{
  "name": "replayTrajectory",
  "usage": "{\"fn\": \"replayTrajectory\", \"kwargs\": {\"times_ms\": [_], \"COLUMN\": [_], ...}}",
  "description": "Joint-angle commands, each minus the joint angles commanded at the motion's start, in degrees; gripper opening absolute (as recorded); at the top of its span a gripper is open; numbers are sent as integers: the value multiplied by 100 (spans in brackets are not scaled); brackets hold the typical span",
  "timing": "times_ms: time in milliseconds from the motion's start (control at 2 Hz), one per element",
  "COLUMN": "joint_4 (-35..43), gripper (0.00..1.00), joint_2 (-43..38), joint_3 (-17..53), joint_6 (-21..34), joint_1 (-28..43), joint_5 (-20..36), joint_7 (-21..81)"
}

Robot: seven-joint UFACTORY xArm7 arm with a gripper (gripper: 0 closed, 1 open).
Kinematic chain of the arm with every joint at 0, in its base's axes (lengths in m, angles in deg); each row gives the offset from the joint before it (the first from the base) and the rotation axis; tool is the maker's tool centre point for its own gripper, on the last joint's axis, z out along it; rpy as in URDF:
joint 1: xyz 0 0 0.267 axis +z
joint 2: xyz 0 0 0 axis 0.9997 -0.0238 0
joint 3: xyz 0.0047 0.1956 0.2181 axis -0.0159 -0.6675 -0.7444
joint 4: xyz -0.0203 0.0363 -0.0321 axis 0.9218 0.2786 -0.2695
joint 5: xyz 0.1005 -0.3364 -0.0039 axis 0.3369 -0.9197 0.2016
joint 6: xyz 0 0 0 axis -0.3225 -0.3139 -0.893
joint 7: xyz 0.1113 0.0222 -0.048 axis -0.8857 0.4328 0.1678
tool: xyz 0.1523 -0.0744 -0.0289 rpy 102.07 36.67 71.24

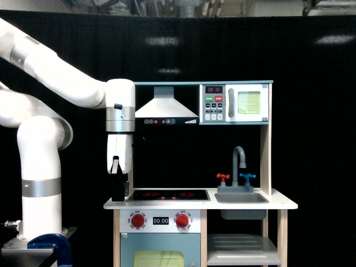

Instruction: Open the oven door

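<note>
The oven door (pixel 248 103) is the small white-framed door with a square yellow-green window at the upper right of the toy kitchen; it sits flush and closed, with its grey vertical bar handle (pixel 231 103) on its left edge. My gripper (pixel 117 192) hangs pointing down at the counter's left end, far left of and well below the door. Its dark fingers (pixel 117 186) are seen side-on, so I cannot tell whether they are apart, and nothing shows between them.
A white range hood (pixel 166 105) sits left of the door. Below are a black hob (pixel 169 195), a grey sink (pixel 241 198) with a tall faucet (pixel 239 161), and a larger pale-blue door (pixel 160 253) under the red knobs.
</note>
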Motion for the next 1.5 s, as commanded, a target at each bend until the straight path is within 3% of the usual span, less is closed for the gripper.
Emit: {"fn": "replayTrajectory", "kwargs": {"times_ms": [500, 1000, 1500], "joint_4": [256, 1057, 2872], "gripper": [100, 100, 100], "joint_2": [-289, -1472, -3176], "joint_3": [324, 888, 2311], "joint_6": [-321, -843, -994], "joint_1": [39, 780, 2365], "joint_5": [-175, -345, 1040], "joint_7": [677, 2564, 6223]}}
